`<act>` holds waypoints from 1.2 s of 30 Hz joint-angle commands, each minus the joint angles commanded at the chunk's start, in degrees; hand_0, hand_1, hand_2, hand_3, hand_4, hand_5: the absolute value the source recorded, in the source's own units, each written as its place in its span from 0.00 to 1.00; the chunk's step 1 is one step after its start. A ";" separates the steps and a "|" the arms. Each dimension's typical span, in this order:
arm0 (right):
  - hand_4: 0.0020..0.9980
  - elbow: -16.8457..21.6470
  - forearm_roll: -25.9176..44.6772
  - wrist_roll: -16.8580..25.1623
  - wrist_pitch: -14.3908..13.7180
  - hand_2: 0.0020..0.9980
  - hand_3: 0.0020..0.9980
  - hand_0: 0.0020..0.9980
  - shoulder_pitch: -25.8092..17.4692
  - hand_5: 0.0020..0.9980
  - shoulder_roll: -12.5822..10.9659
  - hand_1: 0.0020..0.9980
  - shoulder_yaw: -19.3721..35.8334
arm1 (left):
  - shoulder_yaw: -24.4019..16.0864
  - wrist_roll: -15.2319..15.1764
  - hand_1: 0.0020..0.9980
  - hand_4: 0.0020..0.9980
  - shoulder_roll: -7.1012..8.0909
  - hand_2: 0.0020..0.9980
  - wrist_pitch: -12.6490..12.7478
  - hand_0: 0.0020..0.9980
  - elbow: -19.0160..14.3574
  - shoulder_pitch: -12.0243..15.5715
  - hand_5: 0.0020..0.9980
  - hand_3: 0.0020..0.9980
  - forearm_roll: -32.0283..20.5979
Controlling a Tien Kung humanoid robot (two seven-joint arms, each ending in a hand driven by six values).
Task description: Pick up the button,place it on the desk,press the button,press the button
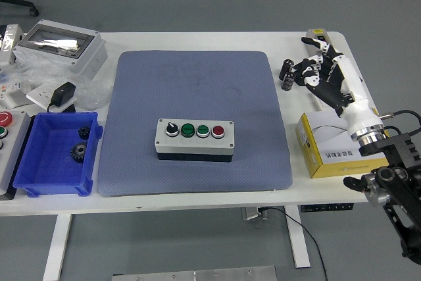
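We see the button box [195, 139] sitting flat on the blue-grey mat [197, 83] in the middle of the white desk [217, 39], its row of four controls facing up: a black knob, two green buttons and a red one at the right end. Our right hand [323, 74] is well apart from it, over the far right part of the desk, fingers loosely spread and holding nothing. It hovers beside small black cylinders [287, 74], just beyond a yellow box [329, 153]. At the left, a blue bin [56, 156] holds two dark gears [80, 149], with a grey lidded case [60, 47] farther back. Our left hand is out of view
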 joint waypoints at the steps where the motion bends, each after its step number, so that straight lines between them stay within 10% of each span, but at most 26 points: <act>1: 0.38 -0.16 1.21 0.68 -0.18 0.71 0.74 0.64 -0.24 0.48 0.12 0.69 0.98 | 0.02 -0.03 0.49 0.00 0.01 0.48 0.12 0.52 0.03 -0.06 0.00 0.77 0.00; 36: 0.40 -0.59 3.73 2.00 -1.67 0.76 0.72 0.73 -0.44 0.47 2.48 0.74 -1.55 | -1.46 -2.00 0.46 0.01 -0.28 0.44 2.36 0.54 1.66 -1.33 0.00 0.67 2.82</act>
